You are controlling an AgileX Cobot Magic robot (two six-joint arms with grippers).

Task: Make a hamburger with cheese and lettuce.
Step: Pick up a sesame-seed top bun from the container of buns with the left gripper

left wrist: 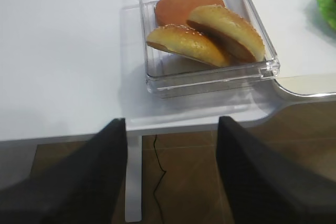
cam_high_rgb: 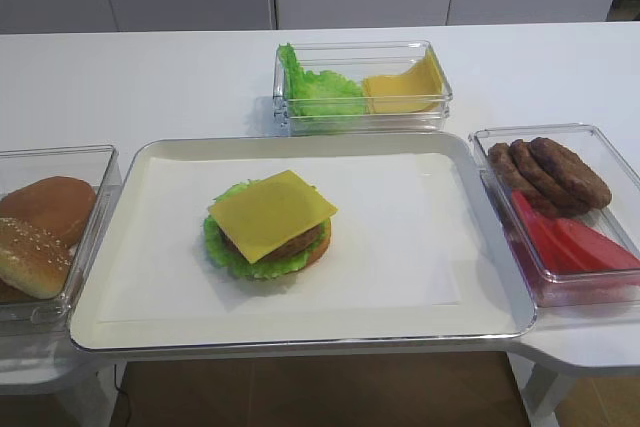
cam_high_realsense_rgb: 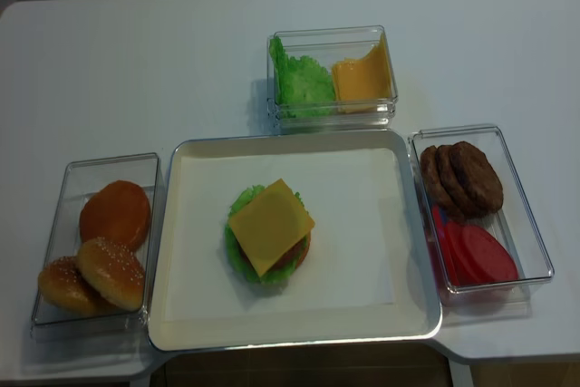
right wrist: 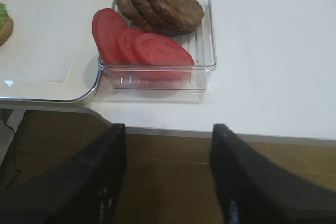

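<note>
Left claw point(left wrist: 170, 174) spread wide, empty | right claw point(right wrist: 165, 174) spread wide, empty | hamburger point(cam_high_rgb: 268, 226) mid-tray point(cam_high_rgb: 420, 315), cheese point(cam_high_rgb: 272, 212) topmost, lettuce point(cam_high_rgb: 232, 254) frilling beneath

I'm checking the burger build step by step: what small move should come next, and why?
Probably the left gripper, open and empty short of the bun box, should reach for a sesame top bun. The hamburger on the tray already shows lettuce, patty and cheese, but no top.
</note>
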